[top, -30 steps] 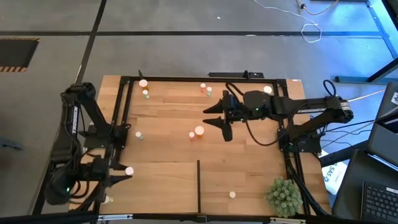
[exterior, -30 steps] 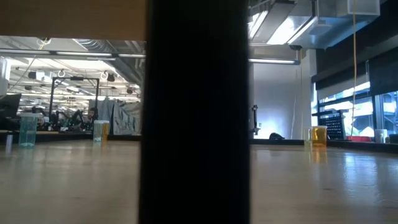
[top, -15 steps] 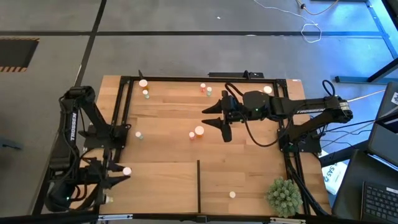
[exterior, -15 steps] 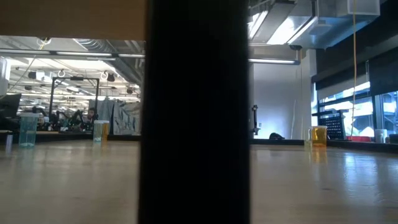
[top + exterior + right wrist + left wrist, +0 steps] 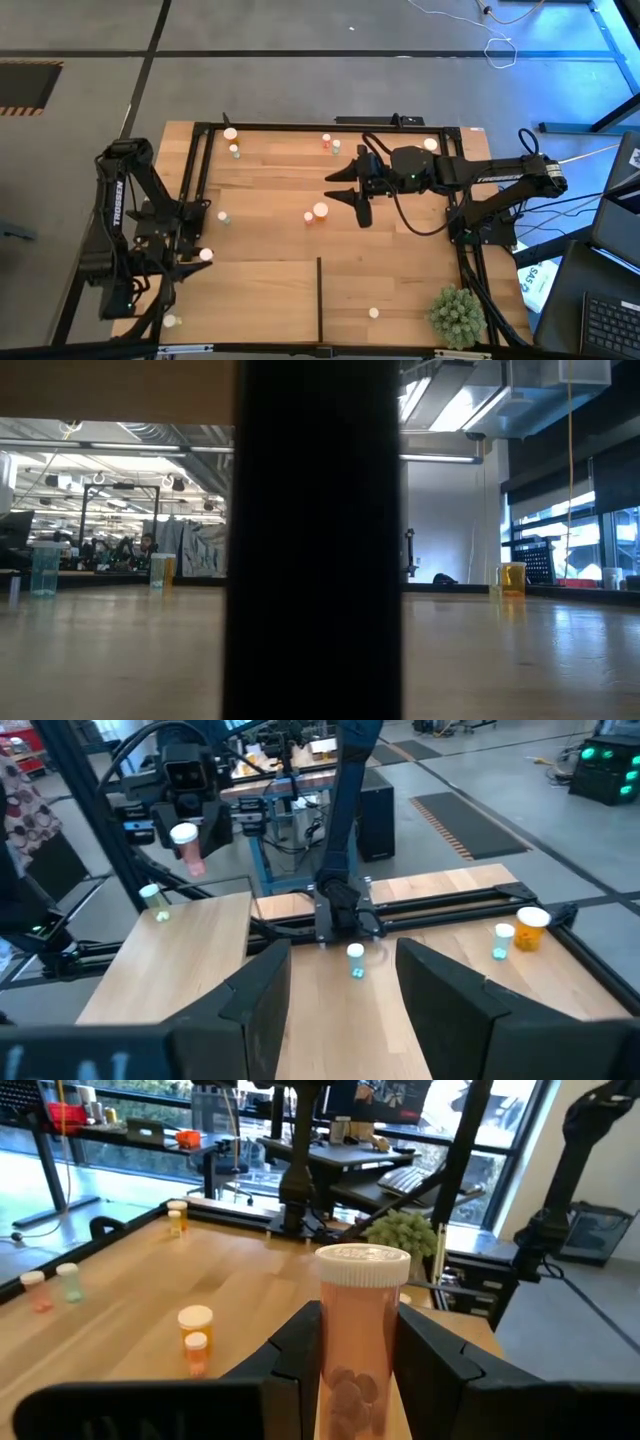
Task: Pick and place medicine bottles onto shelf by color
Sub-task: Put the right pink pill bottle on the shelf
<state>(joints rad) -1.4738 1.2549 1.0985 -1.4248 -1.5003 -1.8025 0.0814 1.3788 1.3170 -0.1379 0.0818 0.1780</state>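
My left gripper [image 5: 362, 1380] is shut on an orange medicine bottle [image 5: 360, 1330] with a white cap, held in the air at the table's left edge [image 5: 205, 255], just beyond the shelf's far left corner. The shelf [image 5: 260, 300] is the pale board along the near edge, with a thin dark divider [image 5: 319, 295]. My right gripper [image 5: 355, 197] hangs open above the table's middle. Close to it on the table stand a wider bottle [image 5: 320, 210] and a small one [image 5: 308, 216]. Other bottles stand along the far edge [image 5: 230, 133], and one stands on the shelf [image 5: 373, 313]. My left gripper pinches the orange bottle's body [image 5: 352, 1380] between its two fingers [image 5: 300, 1355], below the white cap [image 5: 362, 1263]. The fingers reach in level. The bottle stands upright in the hold, cap up, lifted clear of the table.
A spiky green plant ball [image 5: 457, 315] sits at the near right corner. A black frame [image 5: 195, 180] runs along the table's left, far and right sides. A small bottle [image 5: 170, 321] stands at the near left, inside the frame. In the low view the divider [image 5: 315, 540] blocks the middle.
My left gripper has carried the orange bottle a little toward the table's far edge, and its wrist has turned. It stays shut on the bottle. The small bottle at the near left now shows clear of the arm.
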